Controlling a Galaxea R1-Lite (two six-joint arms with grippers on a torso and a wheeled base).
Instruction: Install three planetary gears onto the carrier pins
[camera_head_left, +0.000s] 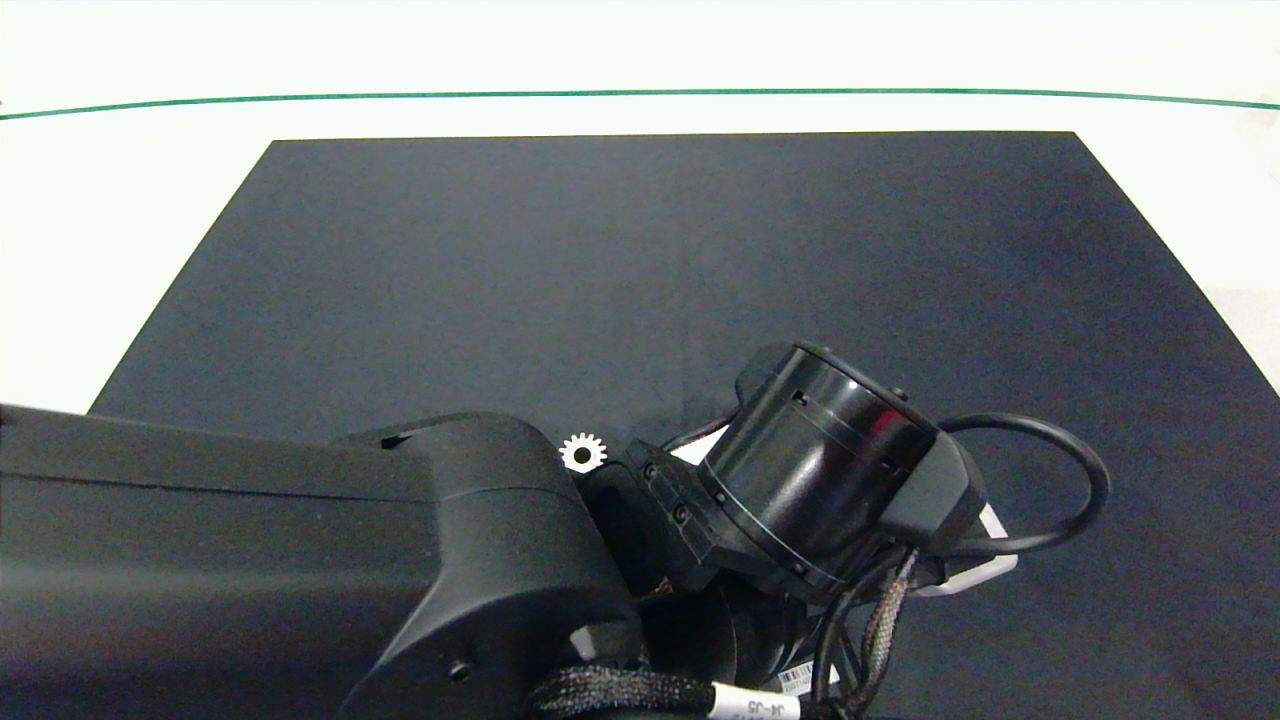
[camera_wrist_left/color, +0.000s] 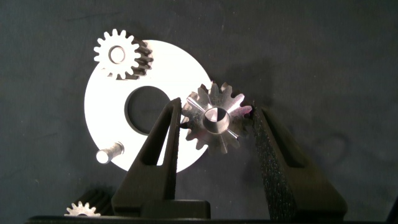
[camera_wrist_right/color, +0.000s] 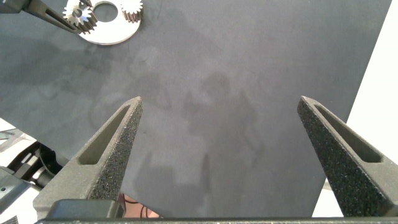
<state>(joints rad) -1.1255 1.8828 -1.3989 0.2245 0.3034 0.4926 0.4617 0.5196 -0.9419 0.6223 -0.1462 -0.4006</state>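
— Status on the left side?

— Left gripper (camera_wrist_left/color: 214, 121) sits over the white disc (camera_wrist_left/color: 109, 102) on the dark mat (camera_wrist_left/color: 323, 56). My wrist feed shows its fingers (camera_wrist_left/color: 163, 140) clamped on a gear (camera_wrist_left/color: 216, 119), held tilted above the disc's edge. I can't tell if it touches a peg.

— Other gears?

— One gear (camera_wrist_left/color: 118, 54) seated on a pin at the disc's rim. One bare pin (camera_wrist_left/color: 109, 152) standing free. Third gear (camera_wrist_left/color: 83, 210) lies flat on the mat just beside the disc; head view shows it (camera_head_left: 583, 452) next to the left arm (camera_head_left: 300, 560).

— Right side?

— Right gripper (camera_wrist_right/color: 217, 130) hovers well apart from the disc, fingers spread wide, nothing between them.
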